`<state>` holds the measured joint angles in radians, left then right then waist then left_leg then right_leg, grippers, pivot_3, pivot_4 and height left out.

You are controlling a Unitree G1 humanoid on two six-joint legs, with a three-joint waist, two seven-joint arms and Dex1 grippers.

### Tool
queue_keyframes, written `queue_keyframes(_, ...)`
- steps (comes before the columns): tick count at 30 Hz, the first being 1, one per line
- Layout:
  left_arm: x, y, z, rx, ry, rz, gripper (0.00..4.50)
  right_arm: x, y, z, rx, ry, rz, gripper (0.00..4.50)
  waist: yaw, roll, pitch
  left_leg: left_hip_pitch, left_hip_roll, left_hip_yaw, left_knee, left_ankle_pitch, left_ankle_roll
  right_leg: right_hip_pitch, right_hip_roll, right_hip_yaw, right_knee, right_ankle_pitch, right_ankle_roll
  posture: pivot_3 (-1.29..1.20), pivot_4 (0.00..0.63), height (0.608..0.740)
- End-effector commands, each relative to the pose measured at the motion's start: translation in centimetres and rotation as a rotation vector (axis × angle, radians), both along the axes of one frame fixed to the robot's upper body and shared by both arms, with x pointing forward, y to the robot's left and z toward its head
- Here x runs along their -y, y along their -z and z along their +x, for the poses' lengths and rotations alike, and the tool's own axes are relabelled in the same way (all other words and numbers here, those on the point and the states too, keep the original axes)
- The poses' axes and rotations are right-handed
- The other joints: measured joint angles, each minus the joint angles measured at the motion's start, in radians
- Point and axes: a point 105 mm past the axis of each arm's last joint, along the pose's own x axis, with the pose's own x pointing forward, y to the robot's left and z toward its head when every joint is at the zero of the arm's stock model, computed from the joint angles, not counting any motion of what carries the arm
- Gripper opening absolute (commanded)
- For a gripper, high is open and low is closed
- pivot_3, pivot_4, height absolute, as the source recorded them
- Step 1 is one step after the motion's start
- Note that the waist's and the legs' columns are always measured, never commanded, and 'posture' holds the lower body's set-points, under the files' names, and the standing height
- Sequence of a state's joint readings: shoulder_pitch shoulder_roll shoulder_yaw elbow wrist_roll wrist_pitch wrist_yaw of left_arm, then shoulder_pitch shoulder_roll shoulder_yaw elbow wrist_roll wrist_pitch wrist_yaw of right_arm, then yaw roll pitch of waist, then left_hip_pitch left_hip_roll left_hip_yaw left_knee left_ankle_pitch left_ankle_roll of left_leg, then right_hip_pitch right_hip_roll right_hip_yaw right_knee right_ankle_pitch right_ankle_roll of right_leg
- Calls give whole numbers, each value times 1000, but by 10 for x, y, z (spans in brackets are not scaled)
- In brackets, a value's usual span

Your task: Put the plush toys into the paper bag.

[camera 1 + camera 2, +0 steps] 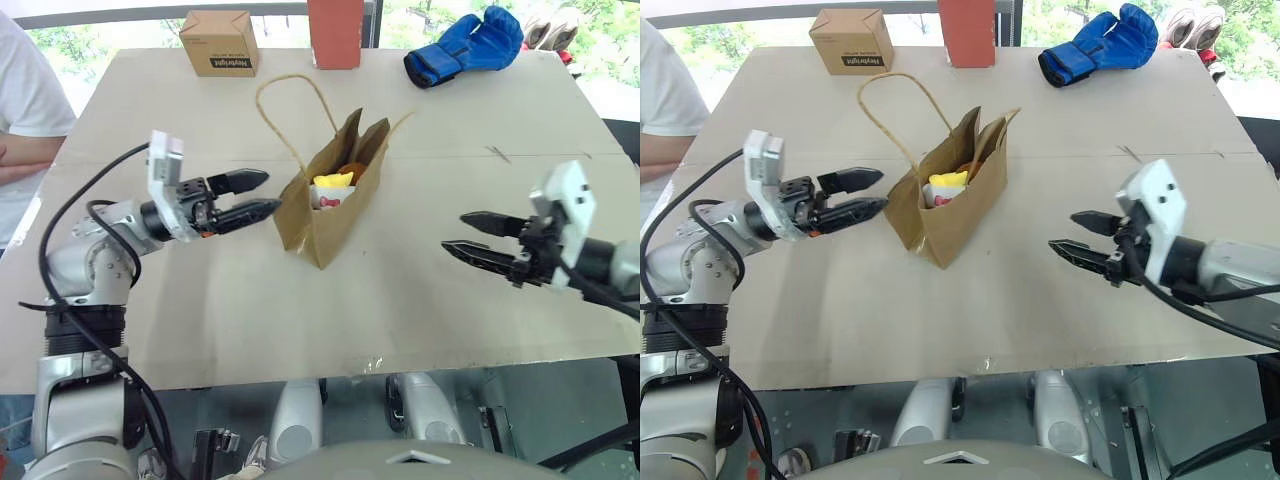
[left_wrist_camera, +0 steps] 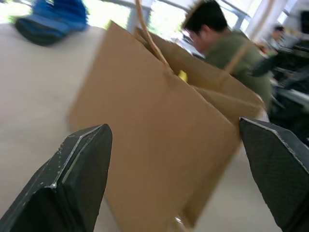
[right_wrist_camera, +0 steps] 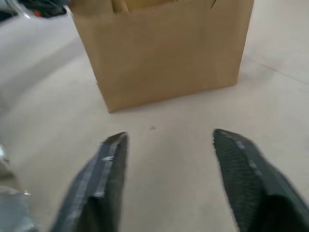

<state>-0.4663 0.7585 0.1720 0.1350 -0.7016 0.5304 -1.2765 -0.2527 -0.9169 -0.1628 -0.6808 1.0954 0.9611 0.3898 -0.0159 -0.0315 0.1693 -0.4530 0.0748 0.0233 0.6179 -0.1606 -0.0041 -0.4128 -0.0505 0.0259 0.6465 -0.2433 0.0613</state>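
- While the paper bag point(image 1: 325, 205) stands upright near the middle of the desk point(image 1: 150, 320), both plush toys rest inside it: the white and yellow toy point(image 1: 331, 190) shows at the mouth, and the orange-brown toy point(image 1: 352, 171) sits just behind it, toward the desk's far edge.
- The left gripper point(image 1: 258, 196) sits just beside the bag's left wall; its fingers are spread wide and carry nothing.
- The right gripper point(image 1: 468, 237) is well apart from the bag, toward the desk's right edge; its fingers stand parted and empty.
- The toys look soft and light, so they would squash under a pinch; a hold across the middle of the body should keep them from slipping.
- The bag is thin, stiff kraft paper that likely creases and tips easily; its twisted handle point(image 1: 285, 105) arching toward the far edge or the top rim seems the safest place to take it.
- Judging by this, the task appears still under way.
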Motion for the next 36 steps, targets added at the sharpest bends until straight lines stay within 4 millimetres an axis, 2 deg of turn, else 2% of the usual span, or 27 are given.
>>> queue_keyframes(1, 9, 2, -3, 19, 66, 53, 4500, -35, 17, 40, 114, -55, 6, 871, -5, 0, 0, 1, 0, 0, 0, 0, 0, 0, 0, 1, 0, 0, -1, 0, 150, 740)
queue_keyframes(2, 11, 2, -4, 18, 72, 53, 4500, -47, 19, 50, 132, -72, 28, 572, -6, 1, 1, 0, 0, -1, 1, 0, 0, -1, 1, 0, 0, 1, -1, 0, 150, 740)
queue_keyframes(3, 12, 3, -4, 18, 75, 55, 4500, -56, 20, 57, 146, -88, 38, 85, -5, 1, 1, 0, 0, 0, 0, 0, 0, -1, 1, 1, 0, 1, -1, 0, 150, 740)
queue_keyframes(5, 17, 5, -7, 20, 75, 58, 4500, -79, 21, 71, 168, -125, 62, 36, -1, 1, 1, -2, 0, 0, 0, 0, 0, -2, 2, 1, 1, 1, -1, 0, 150, 740)
queue_keyframes(8, 29, 5, -12, 40, 58, 58, 4500, -101, 26, 76, 173, -169, 67, 36, 4, 1, 1, -4, 0, -1, -1, 0, 0, -4, 3, 1, 1, 3, 3, 0, 150, 740)
queue_keyframes(13, 40, 9, -17, 82, -38, 66, 4500, -110, 27, 71, 159, -211, 108, 36, 11, 1, 1, -7, 0, -3, -1, 0, 0, -4, 3, -1, 1, 3, 4, 0, 150, 740)
queue_keyframes(18, 49, 11, -16, 112, -134, 55, 4500, -116, 31, 66, 146, -235, 117, 36, 7, 1, 1, -2, 0, -2, 0, 0, 0, -2, 3, -1, 4, 3, 3, 0, 150, 740)
queue_keyframes(22, 57, 14, 4, 269, -383, 146, 4500, -129, 29, 63, 137, -263, 157, 36, 7, 1, 1, 1, 0, -2, 1, 0, -1, -1, 3, 0, 9, 1, 0, 0, 150, 740)
queue_keyframes(25, 63, 17, 2, 284, -435, 103, 4500, -129, 30, 63, 135, -258, 160, 36, 7, 1, 1, 2, 0, -2, 1, 0, -1, -1, 3, 1, 10, 3, 3, 0, 150, 740)
queue_keyframes(29, 66, 17, 1, 291, -455, 38, 2691, -122, 30, 61, 141, -238, 159, 0, 8, 1, 1, 2, 0, -1, 1, 0, -1, -1, 3, 1, 11, 3, 3, 0, 150, 740)
queue_keyframes(30, 64, 17, 4, 297, -467, 30, 2360, -118, 30, 60, 147, -225, 160, 0, 8, 1, 1, 2, 0, -1, 1, 0, -1, -1, 3, 1, 11, 3, 3, 0, 150, 740)
queue_keyframes(31, 61, 16, 7, 298, -476, 22, 1799, -111, 28, 57, 176, -213, 155, 0, 9, 1, 1, 2, 0, -1, 1, 0, -1, -1, 3, 1, 11, 3, 3, 0, 150, 740)
queue_keyframes(32, 58, 16, 9, 295, -475, 18, 1674, -105, 26, 54, 200, -206, 154, 0, 12, 1, 1, 2, 0, -1, 1, 0, -1, -1, 3, 1, 11, 3, 3, 0, 150, 740)
queue_keyframes(33, 57, 17, 11, 296, -468, 20, 1012, -99, 24, 52, 228, -188, 148, 0, 14, 1, 1, 1, 0, -1, 1, 0, -1, -1, 3, 1, 10, 3, 3, 0, 150, 740)
queue_keyframes(36, 55, 14, 13, 350, -362, 31, 28, -79, 11, 38, 335, -146, 171, 0, 14, 1, 1, 2, 0, -1, 2, 0, -1, -1, 3, 1, 10, 2, 1, 0, 150, 740)
